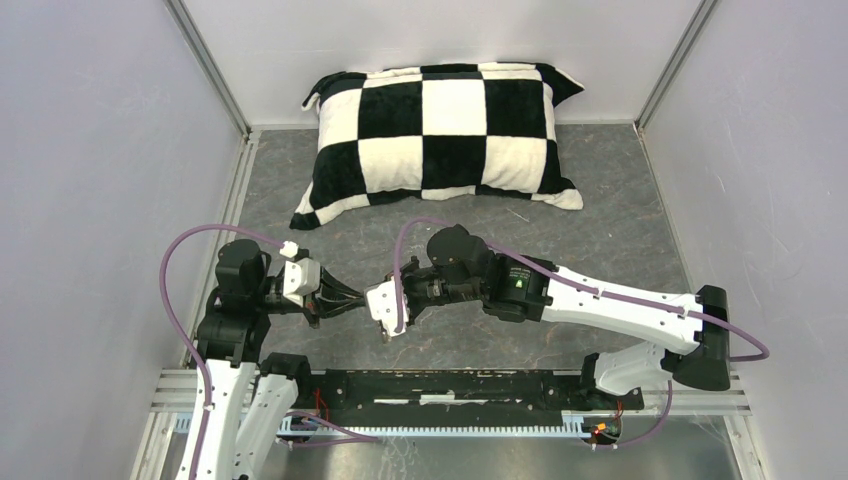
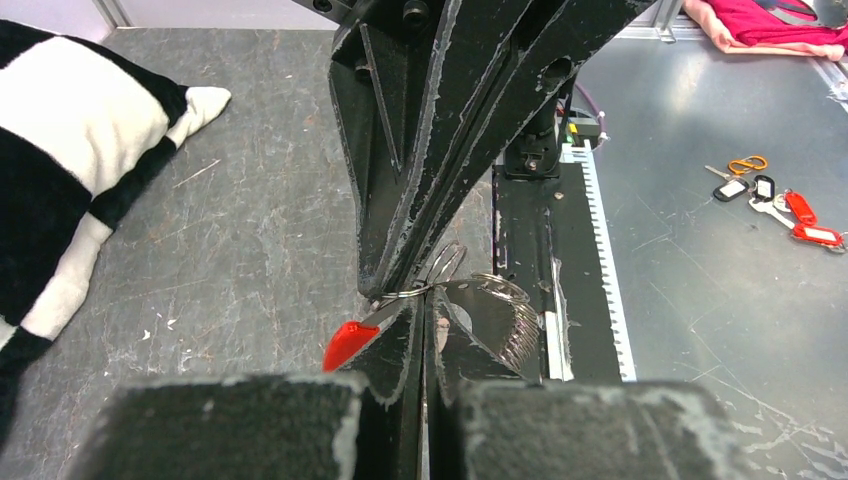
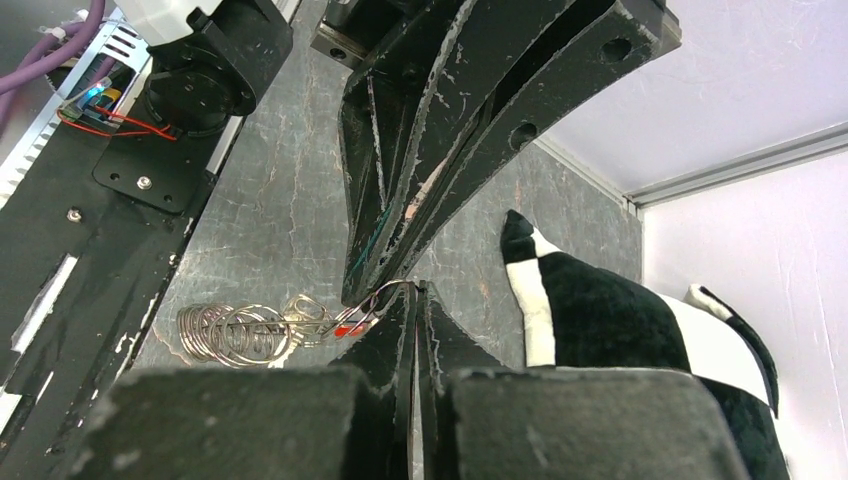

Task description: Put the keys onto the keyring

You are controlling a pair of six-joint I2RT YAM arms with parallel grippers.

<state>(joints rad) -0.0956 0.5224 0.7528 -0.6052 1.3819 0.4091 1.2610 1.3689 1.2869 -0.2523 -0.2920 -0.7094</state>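
Observation:
The keyring is a silvery wire coil (image 2: pixel 512 325) with a red-headed key (image 2: pixel 350 343), held above the grey floor between both grippers. My left gripper (image 2: pixel 424 298) is shut, with a strand of the ring's wire pinched at its tips. My right gripper (image 3: pixel 415 290) is shut on the same wire loop, tip to tip with the left one. In the right wrist view the coil (image 3: pixel 232 334) hangs to the left. The grippers meet at mid-table, left (image 1: pixel 352 299) against right (image 1: pixel 384 306). Two small black-headed keys (image 2: pixel 732 188) seem to lie far off on a metal sheet.
A black-and-white checked pillow (image 1: pixel 448 135) lies at the back of the grey floor. Red tags (image 2: pixel 805 218) and an orange ring (image 2: pixel 746 164) lie beside the black-headed keys. The black base rail (image 1: pixel 450 388) runs along the near edge. White walls close in both sides.

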